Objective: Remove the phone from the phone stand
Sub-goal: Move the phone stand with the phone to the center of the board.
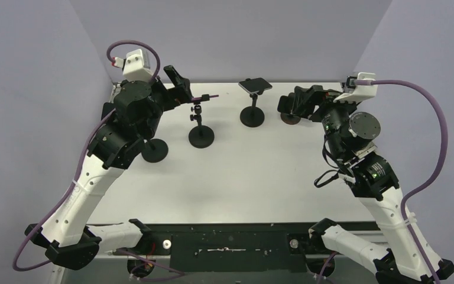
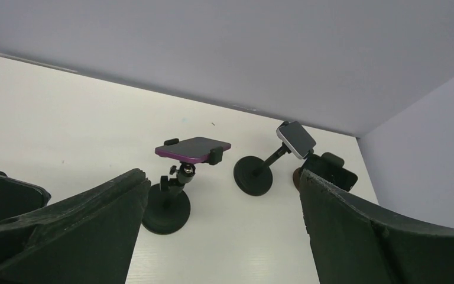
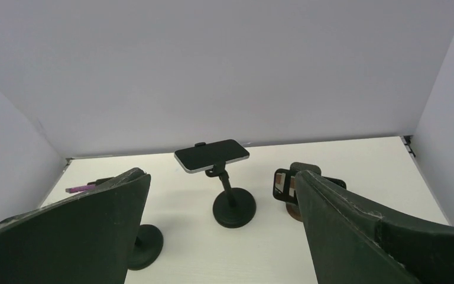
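A purple phone (image 1: pixel 205 97) lies flat in the clamp of a black stand (image 1: pixel 201 136); it also shows in the left wrist view (image 2: pixel 193 148). A dark phone with a silver edge (image 1: pixel 255 84) sits on a second black stand (image 1: pixel 252 116), which the right wrist view (image 3: pixel 211 155) also shows. A third black phone (image 2: pixel 333 170) sits in a holder on a brown base (image 1: pixel 290 119). My left gripper (image 1: pixel 179 87) is open and empty, above and left of the purple phone. My right gripper (image 1: pixel 294 104) is open and empty, over the brown-based holder (image 3: pixel 285 187).
A fourth round black stand base (image 1: pixel 153 150) stands left of the purple phone's stand, under the left arm. Grey walls close the back and both sides of the white table (image 1: pixel 242 177). A black rail (image 1: pixel 230 242) runs along the near edge.
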Tool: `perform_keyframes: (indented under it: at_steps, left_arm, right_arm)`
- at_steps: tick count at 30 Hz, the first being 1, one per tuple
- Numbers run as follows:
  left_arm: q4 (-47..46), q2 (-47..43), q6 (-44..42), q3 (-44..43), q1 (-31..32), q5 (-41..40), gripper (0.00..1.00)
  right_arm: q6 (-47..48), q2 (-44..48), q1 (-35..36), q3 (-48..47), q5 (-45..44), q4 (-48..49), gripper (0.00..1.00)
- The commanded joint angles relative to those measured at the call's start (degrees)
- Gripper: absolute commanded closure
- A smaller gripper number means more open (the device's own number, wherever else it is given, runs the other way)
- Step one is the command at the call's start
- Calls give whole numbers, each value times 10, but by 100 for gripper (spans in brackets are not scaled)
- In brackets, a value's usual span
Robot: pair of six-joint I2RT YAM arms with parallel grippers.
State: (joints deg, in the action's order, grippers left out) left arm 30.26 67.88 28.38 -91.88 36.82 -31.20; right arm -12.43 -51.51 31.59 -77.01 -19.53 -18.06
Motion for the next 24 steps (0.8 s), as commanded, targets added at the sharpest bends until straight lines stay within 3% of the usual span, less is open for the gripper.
perform_keyframes:
  at_steps: [1, 7, 13, 19, 24]
  left_arm:
    - [-5, -6, -5, -8, 3, 13, 3]
    - [-67, -26, -74, 33, 2, 64, 3]
    - [-120, -51, -134, 100, 3, 169, 2]
    - [-203, -89, -147, 202, 3, 271, 3]
    - [-216, -99, -144, 261, 3, 319, 2]
  right_arm:
    - [17, 11, 2, 18, -38, 16, 0]
    - [52, 34, 2, 67, -63, 73, 1]
    - [54, 78, 2, 128, -32, 139, 1]
    - [29, 42, 2, 71, 14, 45, 0]
    - [20, 51, 2, 118, 75, 54, 0]
